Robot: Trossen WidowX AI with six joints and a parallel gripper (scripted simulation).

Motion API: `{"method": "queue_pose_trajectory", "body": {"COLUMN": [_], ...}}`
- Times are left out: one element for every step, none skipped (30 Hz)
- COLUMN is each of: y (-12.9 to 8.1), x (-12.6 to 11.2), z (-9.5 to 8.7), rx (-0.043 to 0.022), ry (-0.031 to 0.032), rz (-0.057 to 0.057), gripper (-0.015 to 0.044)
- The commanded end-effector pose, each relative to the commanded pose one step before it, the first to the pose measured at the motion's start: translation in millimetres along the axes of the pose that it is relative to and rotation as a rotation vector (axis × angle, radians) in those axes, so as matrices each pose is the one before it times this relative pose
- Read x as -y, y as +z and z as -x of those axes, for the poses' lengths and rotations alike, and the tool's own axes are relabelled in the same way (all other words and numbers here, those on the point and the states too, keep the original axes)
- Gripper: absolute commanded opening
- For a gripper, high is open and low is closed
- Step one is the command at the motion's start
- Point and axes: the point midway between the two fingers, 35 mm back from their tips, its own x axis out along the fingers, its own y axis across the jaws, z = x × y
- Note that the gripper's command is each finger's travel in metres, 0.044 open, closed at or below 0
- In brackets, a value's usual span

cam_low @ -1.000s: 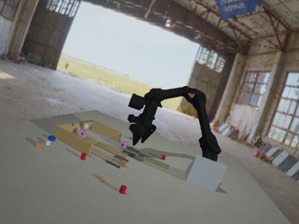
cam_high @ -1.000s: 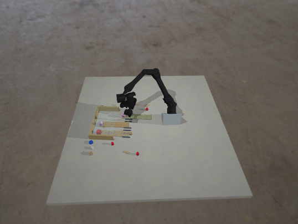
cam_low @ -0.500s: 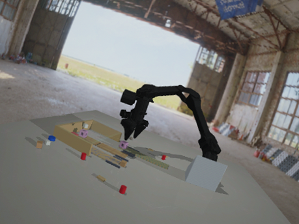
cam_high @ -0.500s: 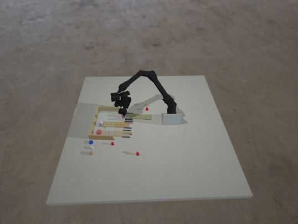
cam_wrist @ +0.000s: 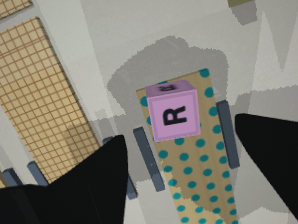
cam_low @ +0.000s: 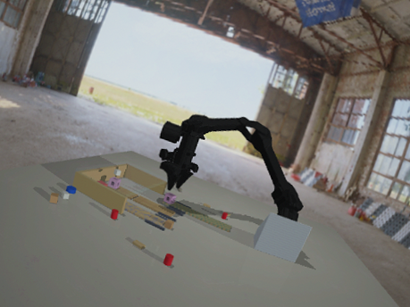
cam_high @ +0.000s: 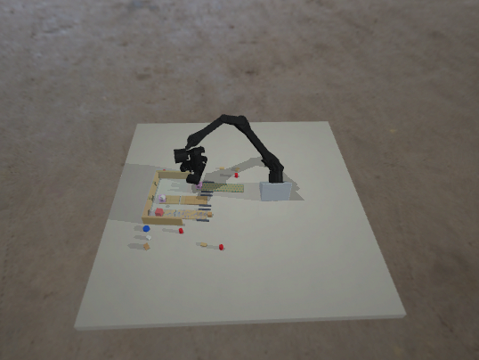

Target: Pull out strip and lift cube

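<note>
A pink cube marked R (cam_wrist: 174,116) (cam_high: 198,184) (cam_low: 169,198) sits at the end of a tan strip with teal dots (cam_wrist: 200,170) (cam_high: 223,187) (cam_low: 210,221), which lies drawn out of the wooden frame (cam_high: 149,202) (cam_low: 98,189) towards the arm's base. My gripper (cam_wrist: 180,132) (cam_high: 194,178) (cam_low: 176,186) is open and hangs just above the cube. One finger is on each side of the cube, clear of it. In the wrist view, dark grey bars (cam_wrist: 147,157) flank the strip.
A tan gridded strip (cam_wrist: 40,100) lies beside the dotted one. Another pink cube (cam_low: 114,183) and a red cube (cam_high: 159,212) sit inside the frame. Red cylinders (cam_high: 181,231) (cam_high: 221,247) (cam_high: 236,175), a blue disc (cam_high: 146,228) and small blocks are scattered around. The grey base block (cam_high: 275,192) stands to the right.
</note>
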Motion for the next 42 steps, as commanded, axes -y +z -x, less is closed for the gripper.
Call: {"method": "queue_pose_trajectory", "body": {"y": [1.23,0.05,0.04,0.03,0.03,0.02,0.01,0.00,-0.01,-0.01,-0.02,-0.03,-0.04,-0.04,-0.05,-0.06,-0.07,-0.07,-0.08,-0.09,-0.09,-0.10,-0.11,-0.12,-0.10,-0.06,-0.02,0.00,0.00,0.00,0.00,0.00,1.67,0.00,0.00,0.00,0.00,0.00,0.00,0.00,0.00,0.00], "x": [-0.14,-0.01,0.00,0.00,0.00,0.01,0.02,0.02,0.03,0.03,0.04,0.04,0.04,0.05,0.05,0.06,0.06,0.07,0.07,0.07,0.08,0.08,0.08,0.09,0.07,0.05,0.02,0.00,0.00,0.00,0.00,0.00,0.21,0.00,0.00,0.00,0.00,0.00,0.00,0.00,0.00,0.00], "z": [-7.08,-1.64,-1.64,-1.64,-1.64,-1.64,-1.64,-1.64,-1.63,-1.63,-1.63,-1.63,-1.63,-1.63,-1.62,-1.63,-1.62,-1.62,-1.62,-1.62,-1.62,-1.62,-1.61,-1.61,-1.30,-0.78,-0.26,0.00,0.00,0.00,0.00,0.00,2.24,0.00,0.00,0.00,0.00,0.00,0.00,0.00,0.00,0.00], "rx": [0.00251,0.00002,0.00002,0.00002,0.00002,0.00002,0.00002,0.00002,0.00003,0.00003,0.00003,0.00003,0.00003,0.00003,0.00003,0.00003,0.00003,0.00003,0.00003,0.00003,0.00003,0.00003,0.00003,0.00003,0.00002,0.00001,0.00000,0.00000,0.00000,0.00000,0.00000,0.00000,0.00163,0.00000,0.00000,0.00000,0.00000,0.00000,0.00000,0.00000,0.00000,0.00000], "ry": [-0.00295,-0.00003,-0.00003,-0.00004,-0.00005,-0.00005,-0.00006,-0.00007,-0.00007,-0.00008,-0.00009,-0.00009,-0.00010,-0.00011,-0.00011,-0.00012,-0.00012,-0.00013,-0.00014,-0.00014,-0.00015,-0.00016,-0.00016,-0.00017,-0.00014,-0.00009,-0.00003,0.00000,0.00000,0.00000,0.00000,0.00000,0.00430,0.00000,0.00000,0.00000,0.00000,0.00000,0.00000,0.00000,0.00000,0.00000], "rz": [0.0041,0.0000,0.0000,0.0000,0.0000,0.0000,0.0000,0.0000,0.0000,0.0000,0.0000,0.0000,0.0000,0.0000,0.0000,0.0000,0.0000,0.0000,0.0000,0.0000,0.0000,0.0000,0.0000,0.0000,0.0000,0.0000,0.0000,0.0000,0.0000,0.0000,0.0000,0.0000,-0.0083,0.0000,0.0000,0.0000,0.0000,0.0000,0.0000,0.0000,0.0000,0.0000], "gripper": [0.0250,0.0250,0.0250,0.0250,0.0250,0.0250,0.0250,0.0250,0.0250,0.0250,0.0250,0.0250,0.0250,0.0250,0.0250,0.0250,0.0250,0.0250,0.0250,0.0250,0.0250,0.0250,0.0250,0.0250,0.0250,0.0250,0.0250,0.0250,0.0250,0.0250,0.0250,0.0250,0.0224,0.0198,0.0171,0.0145,0.0138,0.0132,0.0125,0.0118,0.0112,0.0105]}}
